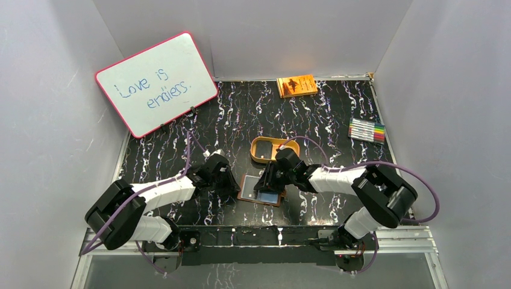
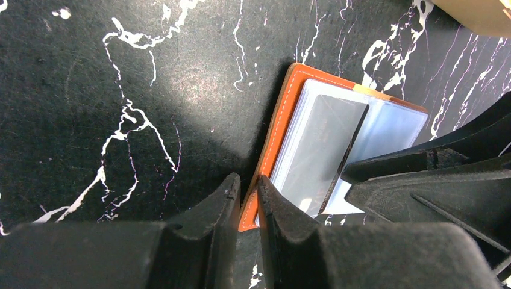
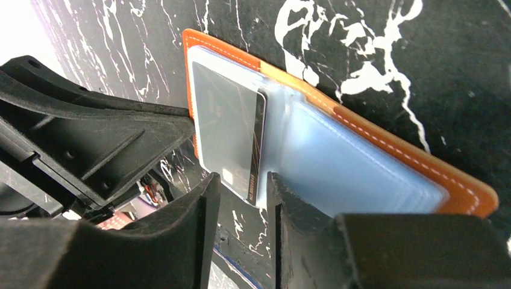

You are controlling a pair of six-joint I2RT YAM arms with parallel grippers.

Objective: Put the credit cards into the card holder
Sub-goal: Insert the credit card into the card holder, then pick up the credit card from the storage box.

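obstacles: tray (image 1: 256,150) just behind card holder (image 1: 248,189) | left tool (image 2: 247,183), right tool (image 3: 240,180) flank it

A credit card (image 3: 228,129) lies on the open card holder (image 1: 261,190); tray (image 1: 268,150) just at its twelve o'clock, book (image 1: 297,85) at one, markers (image 1: 367,130) at two.

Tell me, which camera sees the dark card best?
The right wrist view: the dark card sits big and sharp in the card holder's sleeve. The left wrist shows it partly blocked. From the top it's tiny.
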